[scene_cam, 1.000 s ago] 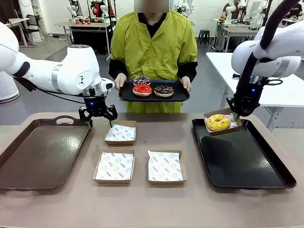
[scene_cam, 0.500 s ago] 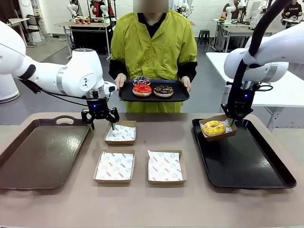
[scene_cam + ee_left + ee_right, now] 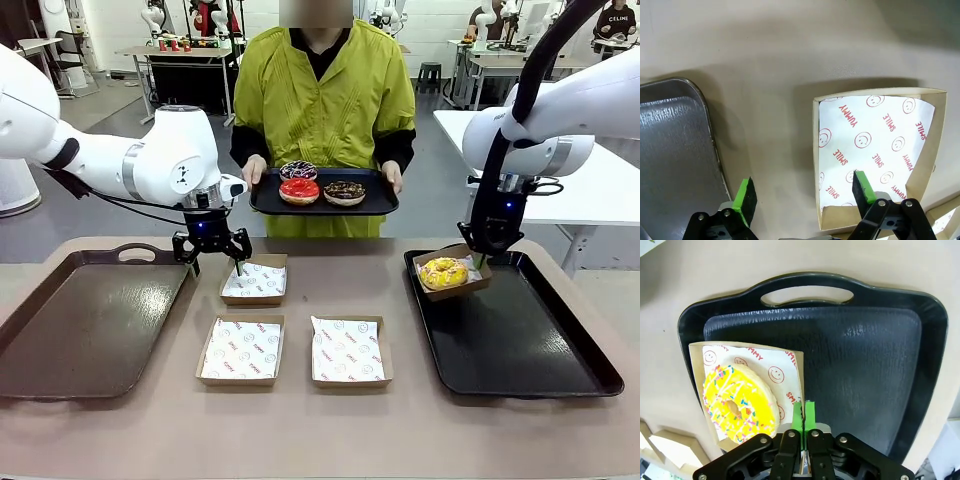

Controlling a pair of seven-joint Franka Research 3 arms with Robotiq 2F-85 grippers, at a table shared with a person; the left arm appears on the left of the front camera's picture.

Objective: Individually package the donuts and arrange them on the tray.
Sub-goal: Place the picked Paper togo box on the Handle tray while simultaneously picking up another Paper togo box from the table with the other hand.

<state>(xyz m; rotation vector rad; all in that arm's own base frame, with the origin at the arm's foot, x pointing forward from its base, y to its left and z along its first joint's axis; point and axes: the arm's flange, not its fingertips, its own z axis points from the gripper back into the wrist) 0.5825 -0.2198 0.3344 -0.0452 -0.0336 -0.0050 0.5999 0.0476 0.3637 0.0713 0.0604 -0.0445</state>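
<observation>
Placement: right gripper (image 3: 803,410) pinches the shallow cardboard box (image 3: 785,365) holding the yellow sprinkled ring donut (image 3: 740,402) at the black plastic tray (image 3: 520,340) eleven o'clock corner, lowering and release judged next; left gripper (image 3: 804,190) spread wide.

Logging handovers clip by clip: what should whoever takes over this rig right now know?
Right tool: shut on the rim of the box holding the yellow donut, at the black tray's far corner.
Left tool: open, straddling a wall of the far empty box.
Done: one donut boxed.
Left: red donut, chocolate donut and purple donut wait on the person's tray; two more empty boxes on the table.
</observation>
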